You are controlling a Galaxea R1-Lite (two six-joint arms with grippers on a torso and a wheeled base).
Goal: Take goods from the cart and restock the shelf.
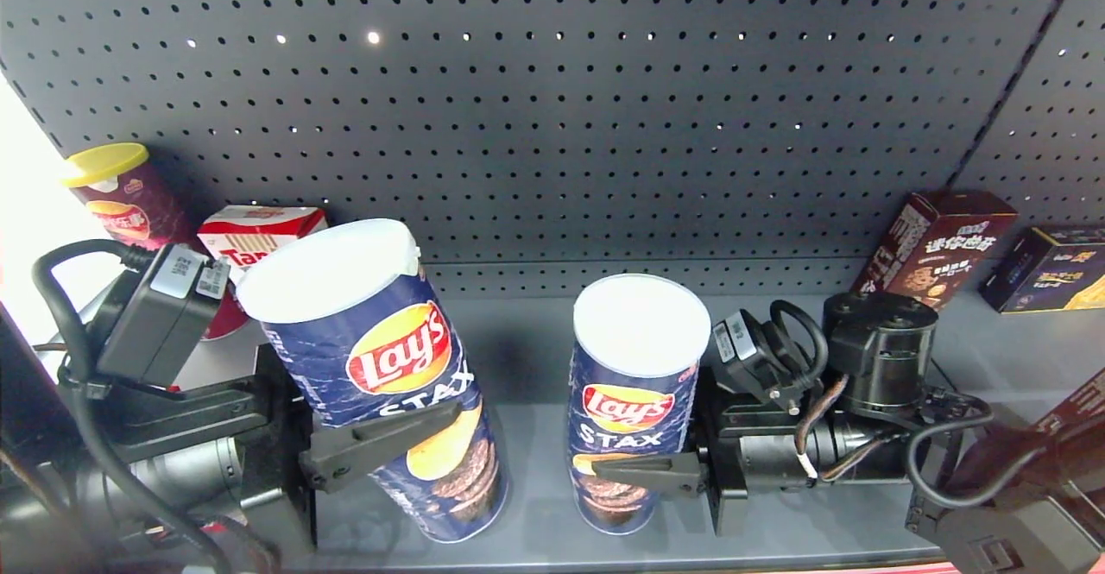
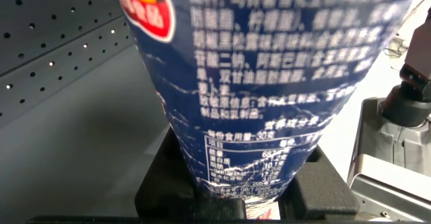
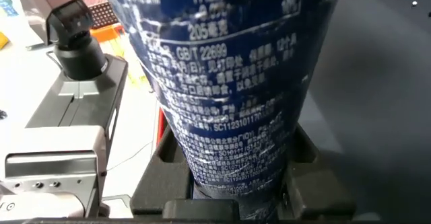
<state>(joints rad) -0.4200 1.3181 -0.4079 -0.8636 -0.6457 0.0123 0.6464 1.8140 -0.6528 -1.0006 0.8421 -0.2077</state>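
Observation:
Two dark blue chip cans with white lids are here, one on the grey shelf and one held above it. The left can leans to the left, its base above the shelf near the front edge; my left gripper is shut on its middle. The same can looms close in the left wrist view. The right can stands upright, and my right gripper is shut on its lower half. In the right wrist view that can sits between the jaws.
A perforated back panel closes the shelf behind. At back left stand a purple can with a yellow lid and a red-and-white box. Brown boxes and a dark box sit at back right. Bare shelf lies between the cans.

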